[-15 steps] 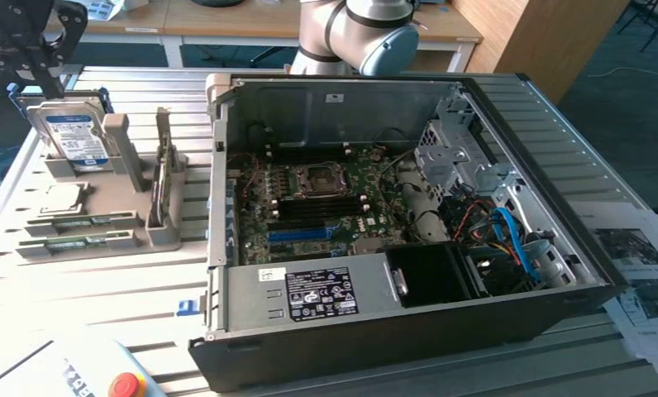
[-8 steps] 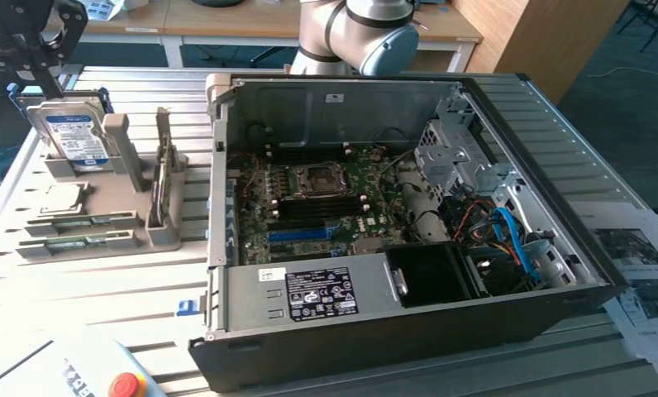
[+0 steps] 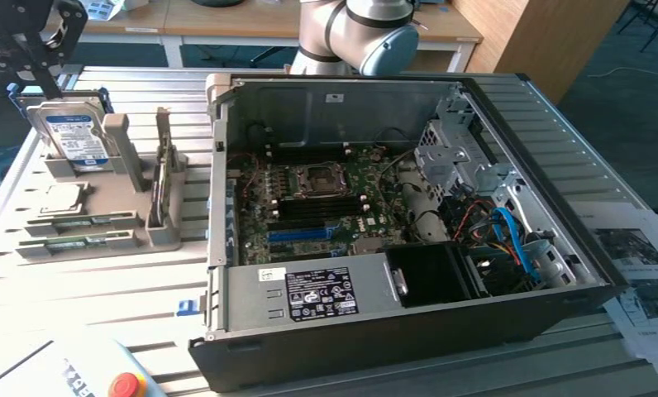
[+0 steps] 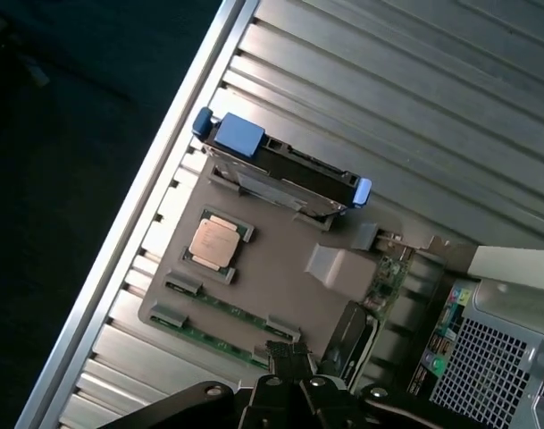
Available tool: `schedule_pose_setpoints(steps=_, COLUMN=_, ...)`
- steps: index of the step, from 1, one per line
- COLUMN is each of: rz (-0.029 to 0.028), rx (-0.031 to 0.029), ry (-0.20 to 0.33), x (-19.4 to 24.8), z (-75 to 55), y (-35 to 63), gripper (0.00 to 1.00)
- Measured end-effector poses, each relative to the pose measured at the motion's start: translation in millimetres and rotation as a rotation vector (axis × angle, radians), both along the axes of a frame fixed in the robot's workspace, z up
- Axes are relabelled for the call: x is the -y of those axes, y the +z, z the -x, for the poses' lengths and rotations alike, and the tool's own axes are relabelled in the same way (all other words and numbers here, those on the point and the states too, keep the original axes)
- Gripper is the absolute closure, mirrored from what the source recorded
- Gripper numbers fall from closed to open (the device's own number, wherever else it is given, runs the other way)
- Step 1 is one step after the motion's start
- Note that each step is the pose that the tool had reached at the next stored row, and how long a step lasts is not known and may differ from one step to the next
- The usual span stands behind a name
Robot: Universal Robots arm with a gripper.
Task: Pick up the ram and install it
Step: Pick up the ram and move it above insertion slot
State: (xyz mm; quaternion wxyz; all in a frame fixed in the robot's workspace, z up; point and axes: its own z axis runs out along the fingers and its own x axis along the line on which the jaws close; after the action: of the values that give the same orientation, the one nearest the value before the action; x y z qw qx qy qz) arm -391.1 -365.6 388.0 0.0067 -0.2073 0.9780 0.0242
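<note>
One end effector, fully closed, empty, above the ram

No text legible anywhere. Blue-white label on silver hard drive: print too small. Black sticker with white marks on grey metal power-supply box: symbols unreadable. Small white sticker on inner case wall, printed paper sheets: unreadable.
</note>
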Motion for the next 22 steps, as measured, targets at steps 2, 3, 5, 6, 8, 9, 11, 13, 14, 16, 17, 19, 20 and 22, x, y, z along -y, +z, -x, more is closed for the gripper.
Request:
schedule_pose_setpoints(steps=2, rz=0.0, rx=0.0, ry=0.023, x=0.0, z=0.0, y=0.0, gripper=0.9)
schedule_pose_setpoints(steps=3, rz=0.0001, rx=0.0, ry=0.036, x=0.0, z=0.0, y=0.0, gripper=0.9)
schedule_pose_setpoints(steps=5, rz=0.0001, rx=0.0, ry=0.059, x=0.0, z=0.0, y=0.0, gripper=0.9)
schedule_pose_setpoints(steps=6, rz=0.0, rx=0.0, ry=0.071, x=0.0, z=0.0, y=0.0, gripper=0.9)
schedule_pose_setpoints(steps=8, rz=0.0001, rx=0.0, ry=0.094, x=0.0, z=0.0, y=0.0, gripper=0.9)
schedule_pose_setpoints(steps=9, rz=0.0, rx=0.0, ry=0.106, x=0.0, z=0.0, y=0.0, gripper=0.9)
schedule_pose_setpoints(steps=11, rz=0.0, rx=0.0, ry=0.13, x=0.0, z=0.0, y=0.0, gripper=0.9)
schedule_pose_setpoints(steps=13, rz=0.0001, rx=-0.0001, ry=0.153, x=0.0, z=0.0, y=0.0, gripper=0.9)
schedule_pose_setpoints(steps=14, rz=0.0, rx=0.0, ry=0.165, x=0.0, z=0.0, y=0.0, gripper=0.9)
schedule_pose_setpoints(steps=16, rz=0.0, rx=-0.0001, ry=0.188, x=0.0, z=0.0, y=0.0, gripper=0.9)
schedule_pose_setpoints(steps=17, rz=0.0001, rx=-0.0001, ry=0.199, x=0.0, z=0.0, y=0.0, gripper=0.9)
schedule_pose_setpoints(steps=19, rz=0.0, rx=-0.0001, ry=0.222, x=0.0, z=0.0, y=0.0, gripper=0.9)
schedule_pose_setpoints(steps=20, rz=0.0, rx=-0.0001, ry=0.233, x=0.0, z=0.0, y=0.0, gripper=0.9)
schedule_pose_setpoints(steps=22, rz=0.0001, rx=-0.0002, ry=0.255, x=0.0, z=0.0, y=0.0, gripper=0.9)
